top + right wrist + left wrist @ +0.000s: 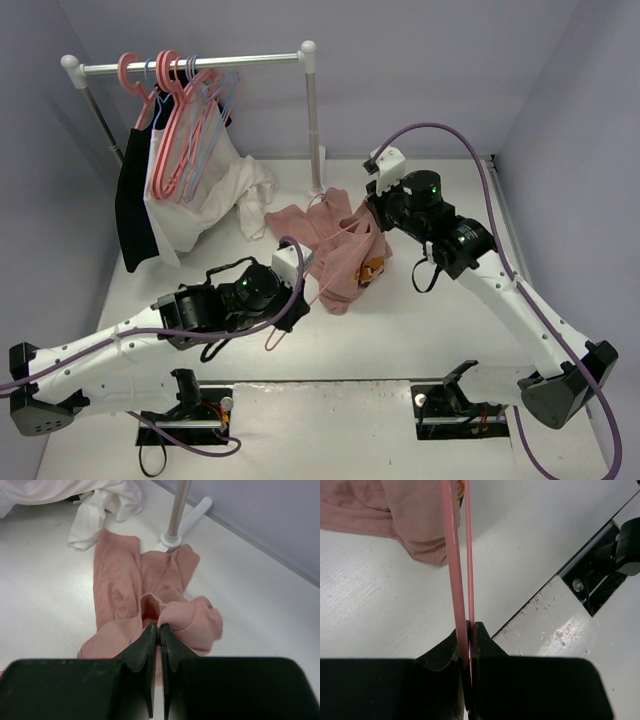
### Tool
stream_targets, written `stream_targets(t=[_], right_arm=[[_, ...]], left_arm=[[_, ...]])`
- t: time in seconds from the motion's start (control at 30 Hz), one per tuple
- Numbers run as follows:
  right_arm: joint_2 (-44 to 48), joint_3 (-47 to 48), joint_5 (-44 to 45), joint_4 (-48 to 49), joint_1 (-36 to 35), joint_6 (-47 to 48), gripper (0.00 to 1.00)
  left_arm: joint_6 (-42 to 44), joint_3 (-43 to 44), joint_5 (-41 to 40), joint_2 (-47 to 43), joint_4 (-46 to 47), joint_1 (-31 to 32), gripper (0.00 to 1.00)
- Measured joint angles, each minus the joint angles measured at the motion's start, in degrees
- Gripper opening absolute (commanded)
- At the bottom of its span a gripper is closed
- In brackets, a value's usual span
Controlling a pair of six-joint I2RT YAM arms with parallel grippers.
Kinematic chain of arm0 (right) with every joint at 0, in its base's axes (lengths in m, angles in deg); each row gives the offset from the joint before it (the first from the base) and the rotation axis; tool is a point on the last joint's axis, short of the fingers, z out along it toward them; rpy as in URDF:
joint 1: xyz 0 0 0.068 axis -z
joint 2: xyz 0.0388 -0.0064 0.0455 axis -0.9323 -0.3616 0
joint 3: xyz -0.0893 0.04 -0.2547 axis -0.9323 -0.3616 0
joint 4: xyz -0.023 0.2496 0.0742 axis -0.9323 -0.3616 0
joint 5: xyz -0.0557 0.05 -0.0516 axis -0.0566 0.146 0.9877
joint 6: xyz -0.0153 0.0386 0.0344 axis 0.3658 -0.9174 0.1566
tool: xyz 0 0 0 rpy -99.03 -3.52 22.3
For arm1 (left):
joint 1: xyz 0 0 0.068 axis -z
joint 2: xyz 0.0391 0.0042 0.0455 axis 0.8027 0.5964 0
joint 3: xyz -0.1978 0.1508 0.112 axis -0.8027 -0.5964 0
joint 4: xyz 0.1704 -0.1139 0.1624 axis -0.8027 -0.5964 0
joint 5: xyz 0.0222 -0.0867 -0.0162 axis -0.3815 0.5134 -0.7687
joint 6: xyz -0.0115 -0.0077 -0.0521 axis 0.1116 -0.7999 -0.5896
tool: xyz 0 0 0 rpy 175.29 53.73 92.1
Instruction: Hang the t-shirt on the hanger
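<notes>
The t-shirt [120,590] lies crumpled mid-table, just near of the rack's foot [192,512]. Soft and limp, it handles best by its ribbed collar [179,621], which the right gripper [160,628] pinches. The left gripper [470,630] clamps 2 thin bars of the light, springy hanger [453,555].

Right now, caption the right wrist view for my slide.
Right claw pinching the pink t-shirt by its ribbed edge, rack foot behind.

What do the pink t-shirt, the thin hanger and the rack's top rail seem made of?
The t-shirt: soft matte knit, probably cotton; it wrinkles and its collar is ribbed. The hanger: smooth, slightly glossy pale-pink rod, plastic or coated wire, cannot tell which. The rail: silvery metal tube with bright glare.
</notes>
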Motion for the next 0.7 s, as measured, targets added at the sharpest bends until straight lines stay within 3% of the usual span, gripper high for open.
stream_targets(t=[0.33,0.7], right_arm=[[3.37,-0.71,-6.46,-0.36,0.00,4.24,0.00],[3.42,0.80,-9.42,-1.22,0.00,4.40,0.00]], left_arm=[[2.45,-2.64,3.63,1.60,6.58,-7.27,0.00],[3.35,-3.79,4.24,5.92,17.45,-7.42,0.00]])
